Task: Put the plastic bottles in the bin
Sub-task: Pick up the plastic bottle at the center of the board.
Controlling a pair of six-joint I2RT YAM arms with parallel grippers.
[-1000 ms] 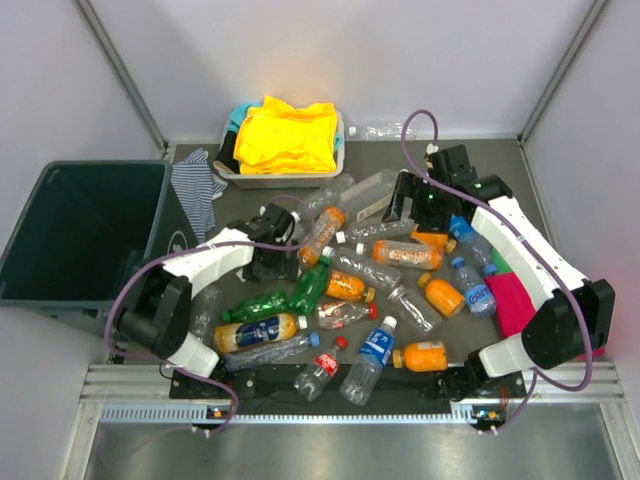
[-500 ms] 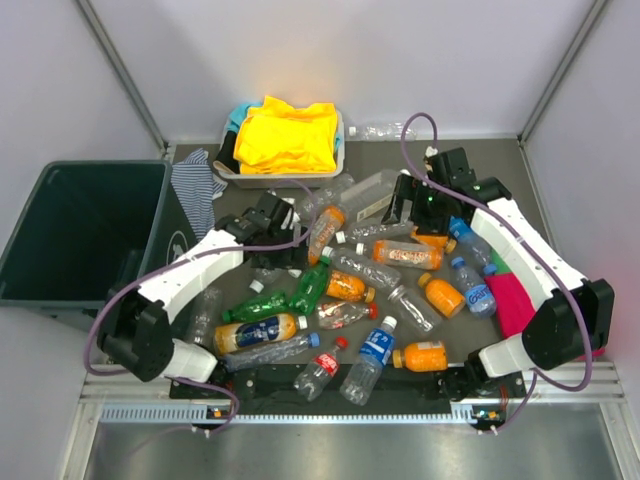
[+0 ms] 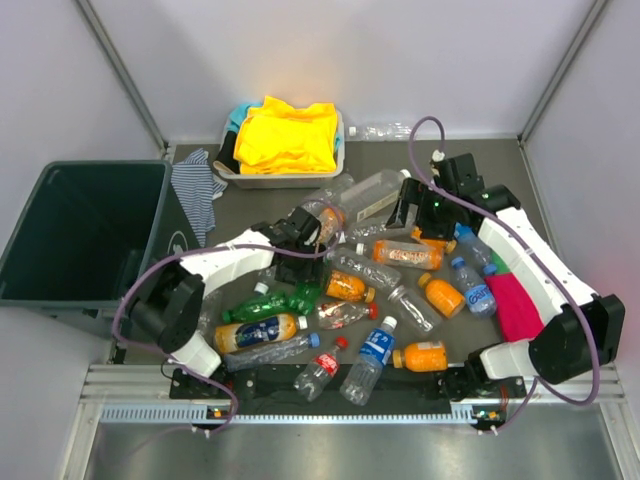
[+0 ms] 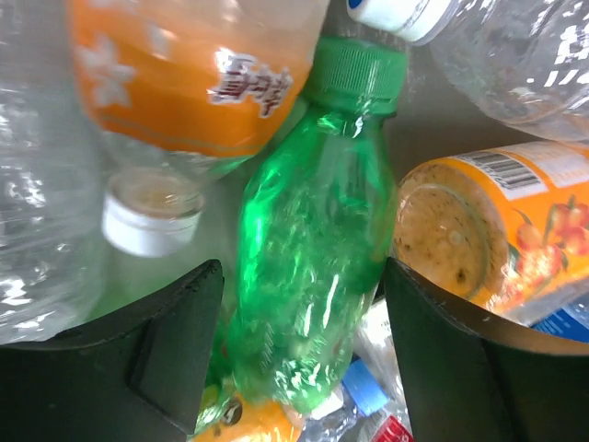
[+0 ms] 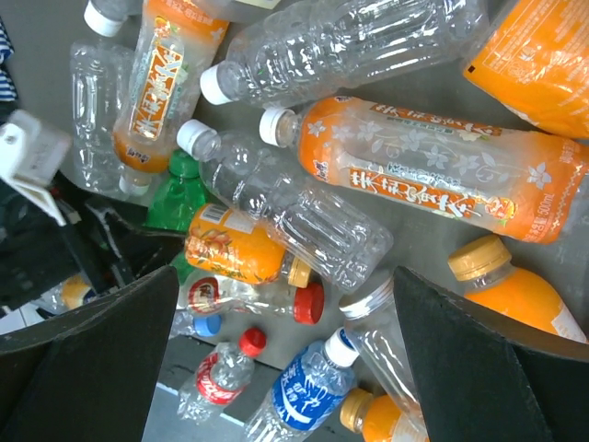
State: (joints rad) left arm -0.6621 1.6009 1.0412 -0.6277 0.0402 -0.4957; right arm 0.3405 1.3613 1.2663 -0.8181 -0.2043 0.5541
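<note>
The small plastic bottles [image 3: 407, 254], clear, orange, green and blue-labelled, are spread in a loose heap on the dark grey surface [image 3: 245, 205], between the two arms. One clear bottle [image 3: 380, 130] is seen apart from the heap, near the back wall. The large, deep, dark green plastic bin [image 3: 40, 215] stands at the left side, and every bottle in view lies outside it.

The left hand [image 4: 304, 313] is held widely open, low over the heap. A crushed green bottle with a green cap [image 4: 313, 239] lies between its fingers; whether they touch it cannot be told. The right hand [image 5: 285, 304] is also widely open above the far right part of the heap, and nothing is held in it.

Behind the heap, a shallow white tray [image 3: 280, 180] is filled with folded yellow cloth [image 3: 287, 135]. A striped cloth [image 3: 195, 185] lies between this tray and the bin.
</note>
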